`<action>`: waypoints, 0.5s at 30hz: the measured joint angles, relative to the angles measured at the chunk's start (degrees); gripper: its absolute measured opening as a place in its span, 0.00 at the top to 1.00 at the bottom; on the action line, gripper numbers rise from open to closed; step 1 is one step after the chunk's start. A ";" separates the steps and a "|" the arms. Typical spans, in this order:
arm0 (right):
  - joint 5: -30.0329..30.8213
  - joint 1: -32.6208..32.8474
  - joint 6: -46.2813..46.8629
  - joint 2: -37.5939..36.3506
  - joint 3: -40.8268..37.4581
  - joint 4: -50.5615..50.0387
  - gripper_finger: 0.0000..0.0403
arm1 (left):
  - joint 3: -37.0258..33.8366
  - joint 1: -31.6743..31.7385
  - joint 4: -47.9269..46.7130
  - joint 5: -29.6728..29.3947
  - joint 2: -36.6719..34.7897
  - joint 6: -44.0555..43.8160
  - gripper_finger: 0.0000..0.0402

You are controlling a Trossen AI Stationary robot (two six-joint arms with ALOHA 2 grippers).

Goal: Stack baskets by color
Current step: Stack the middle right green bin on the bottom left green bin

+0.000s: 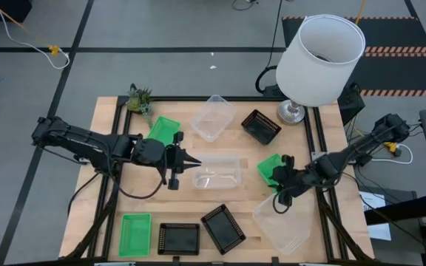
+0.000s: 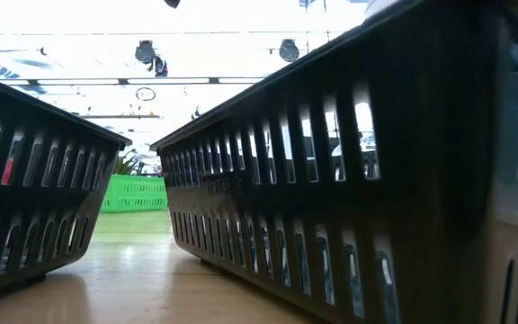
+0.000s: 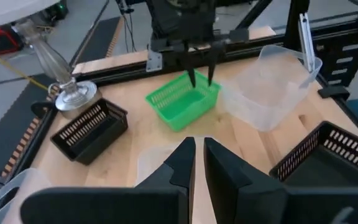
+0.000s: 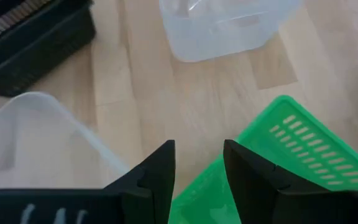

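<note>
The wooden tabletop (image 1: 124, 199) carries nine baskets, none of them stacked.

Green baskets:
- One (image 1: 163, 131) lies at the far left, near a small spiky plant (image 1: 139, 98).
- One (image 1: 134, 235) sits at the near left corner.
- One (image 1: 271, 169) lies tilted at centre right, directly under the right tool (image 1: 278, 179).

Black mesh baskets:
- Two sit side by side on the near edge, one square to it (image 1: 178, 239) and one turned at an angle (image 1: 223, 227).
- One (image 1: 261, 126) sits at the far side beside the base of a lamp with a large white lampshade (image 1: 322, 59).

Clear baskets:
- One (image 1: 213, 118) sits at the far centre.
- One (image 1: 217, 171) lies at mid-table.
- One (image 1: 282, 224) sits near the right front corner.

Left tool (image 1: 186, 158): it hangs just left of the mid-table clear basket, pointing toward it. Its fingers (image 3: 182, 163) stand narrow, with only a thin slot between them, and hold nothing.

Right tool: it hangs over the near rim of the tilted green basket (image 4: 291, 149). Its fingers (image 4: 157, 171) are parted with bare wood visible in the gap. One finger overlaps the green rim; the other stands clear of it. Contact with the rim cannot be confirmed.
</note>
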 joint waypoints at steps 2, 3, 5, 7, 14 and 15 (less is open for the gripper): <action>0.00 -0.58 -0.39 0.00 -0.93 -0.24 0.67 | -0.11 0.00 -0.46 0.04 0.28 0.35 0.91; 0.01 -0.83 -0.76 0.00 -1.26 -0.04 0.67 | -0.11 0.00 -0.40 0.03 0.57 0.43 0.91; -0.05 -1.23 -0.90 0.00 -2.01 0.45 0.67 | 0.01 0.15 0.75 0.01 1.05 0.59 0.91; -0.05 -2.06 -0.96 0.00 -2.88 1.81 0.67 | -0.05 0.24 0.24 -0.01 1.50 1.50 0.91; -2.85 -8.20 -2.12 0.58 -6.86 13.16 0.67 | -0.07 0.99 2.64 0.01 3.90 3.69 0.91; -3.28 -8.97 -2.41 1.05 -7.06 13.11 0.67 | -0.06 1.12 2.91 0.09 4.25 3.90 0.91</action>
